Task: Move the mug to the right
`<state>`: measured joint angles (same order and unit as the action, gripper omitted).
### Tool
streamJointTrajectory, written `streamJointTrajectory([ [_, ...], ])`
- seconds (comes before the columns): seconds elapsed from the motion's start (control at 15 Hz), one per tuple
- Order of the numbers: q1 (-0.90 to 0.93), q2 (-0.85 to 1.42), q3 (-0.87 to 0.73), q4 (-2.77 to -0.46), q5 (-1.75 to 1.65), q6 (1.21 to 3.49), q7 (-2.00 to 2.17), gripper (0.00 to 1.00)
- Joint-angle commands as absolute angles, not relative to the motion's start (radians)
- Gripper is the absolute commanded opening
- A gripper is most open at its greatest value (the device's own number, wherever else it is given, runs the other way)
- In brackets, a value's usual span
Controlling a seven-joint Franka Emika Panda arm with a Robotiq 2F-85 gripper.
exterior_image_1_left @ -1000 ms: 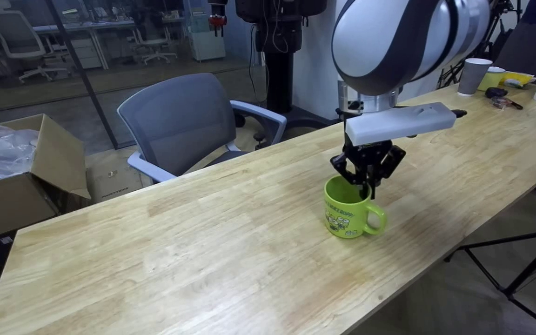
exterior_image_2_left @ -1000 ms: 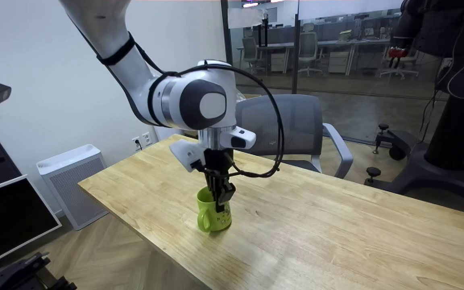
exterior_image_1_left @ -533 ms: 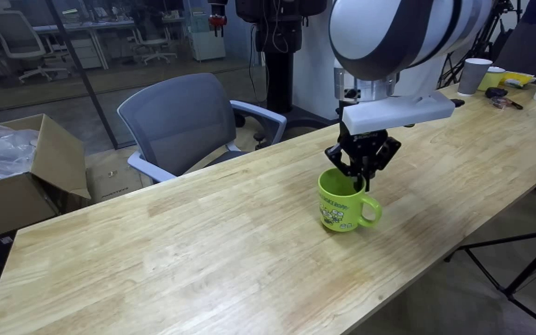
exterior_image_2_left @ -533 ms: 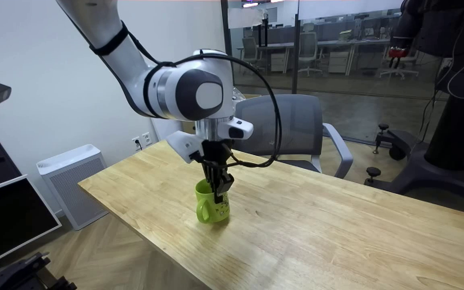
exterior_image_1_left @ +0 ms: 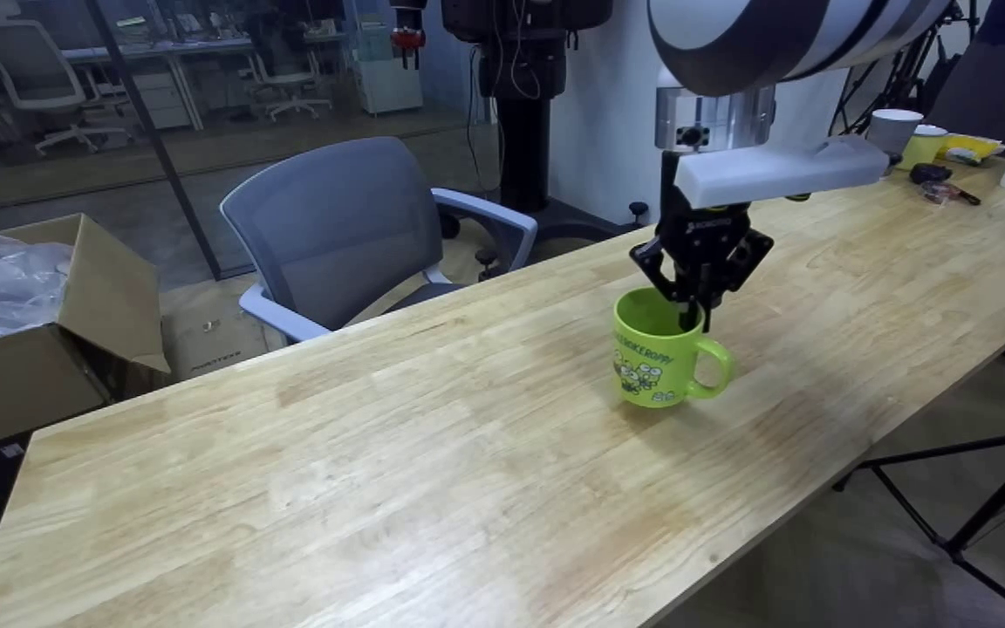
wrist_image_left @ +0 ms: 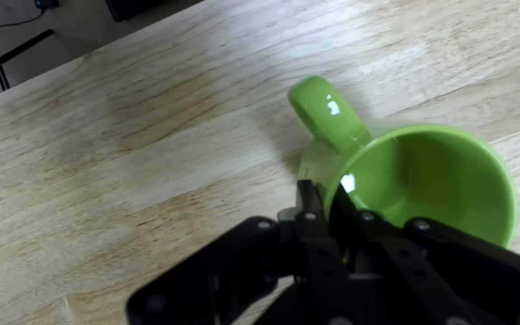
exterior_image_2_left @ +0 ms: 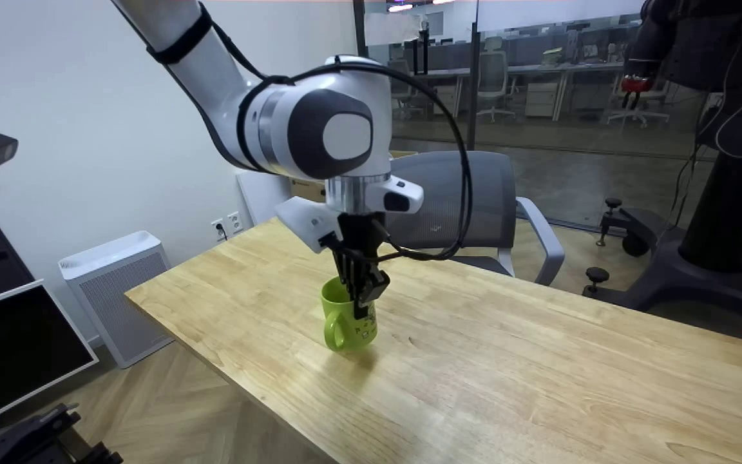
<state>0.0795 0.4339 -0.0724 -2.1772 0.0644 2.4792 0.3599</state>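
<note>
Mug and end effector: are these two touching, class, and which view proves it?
Touching. In the wrist view, the end effector clasps the mug by its wall, pinching it from inside and outside.

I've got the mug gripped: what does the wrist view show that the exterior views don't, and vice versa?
Wrist view only: a steep look deep into the mug.

Exterior views only: the gray chair, the white arm, and the mug's base, which looks clear of the table.

Shared: the hand clamped on the mug's rim, the handle, and the table.
</note>
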Motion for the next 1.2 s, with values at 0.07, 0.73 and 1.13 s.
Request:
streamJointTrajectory([
  [0.07,-0.006,0.372,-0.066,-2.192,0.119,2.429,0.254,0.03],
  [0.73,-0.182,0.425,-0.107,-2.109,0.186,2.335,0.075,0.03],
  [1.13,-0.250,0.491,-0.168,-2.036,0.169,2.308,0.081,0.03],
])
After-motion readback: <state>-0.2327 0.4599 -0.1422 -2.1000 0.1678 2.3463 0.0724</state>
